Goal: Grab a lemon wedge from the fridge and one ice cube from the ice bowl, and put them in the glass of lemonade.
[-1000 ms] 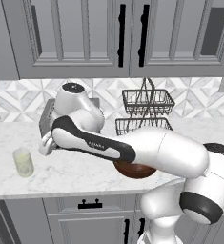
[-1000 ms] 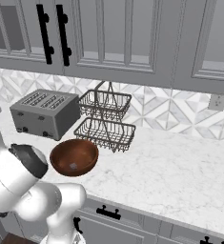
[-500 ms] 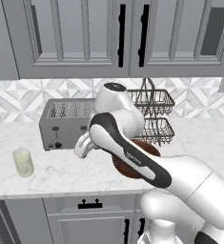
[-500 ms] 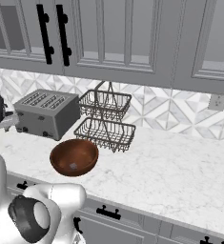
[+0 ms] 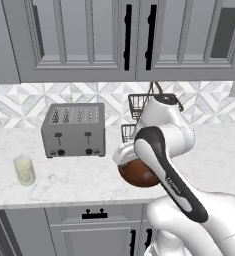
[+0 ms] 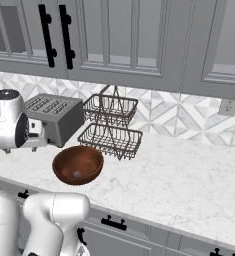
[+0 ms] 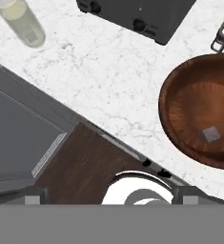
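Arm swung right from tumbler side; tool (image 7: 111,202) released, empty, wide reddish-brown glossy ice bowl (image 7: 201,112) to its upper right, ice grab next.

L & R base cams look fwd/down at the toaster (image 5: 75,130) from either side, sharing it w/ the close top-down hand cam.
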{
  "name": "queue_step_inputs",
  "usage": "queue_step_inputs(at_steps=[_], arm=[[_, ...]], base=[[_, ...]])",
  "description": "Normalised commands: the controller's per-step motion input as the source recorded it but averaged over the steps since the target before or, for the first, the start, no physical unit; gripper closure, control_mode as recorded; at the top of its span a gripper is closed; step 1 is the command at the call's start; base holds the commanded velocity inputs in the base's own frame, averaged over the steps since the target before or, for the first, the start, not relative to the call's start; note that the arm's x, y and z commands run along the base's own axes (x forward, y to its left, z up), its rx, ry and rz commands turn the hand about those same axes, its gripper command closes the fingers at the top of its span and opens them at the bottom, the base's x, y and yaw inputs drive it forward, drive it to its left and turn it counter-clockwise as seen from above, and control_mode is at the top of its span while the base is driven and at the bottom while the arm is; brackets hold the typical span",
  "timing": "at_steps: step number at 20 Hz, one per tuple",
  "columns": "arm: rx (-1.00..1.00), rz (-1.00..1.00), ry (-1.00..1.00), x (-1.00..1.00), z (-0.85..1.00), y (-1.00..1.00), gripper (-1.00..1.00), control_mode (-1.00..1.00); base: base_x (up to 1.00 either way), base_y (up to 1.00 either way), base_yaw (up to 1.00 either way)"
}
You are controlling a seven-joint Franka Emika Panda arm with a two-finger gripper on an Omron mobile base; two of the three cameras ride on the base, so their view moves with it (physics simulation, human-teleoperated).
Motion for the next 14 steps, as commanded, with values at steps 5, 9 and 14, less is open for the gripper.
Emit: queue_step_inputs(at_steps=[5,9,14], arm=[[0.06,-0.50,0.22,-0.03,0.00,-1.00,-1.00,-1.00],[0.09,-0.41,0.20,-0.12,0.00,-1.00,-1.00,-1.00],[0.07,-0.29,0.08,-0.14,-0.08,-0.69,-1.00,-1.00]], base=[[0.00,0.00,0.00],[0.00,0.00,0.00],[0.00,0.00,0.00]])
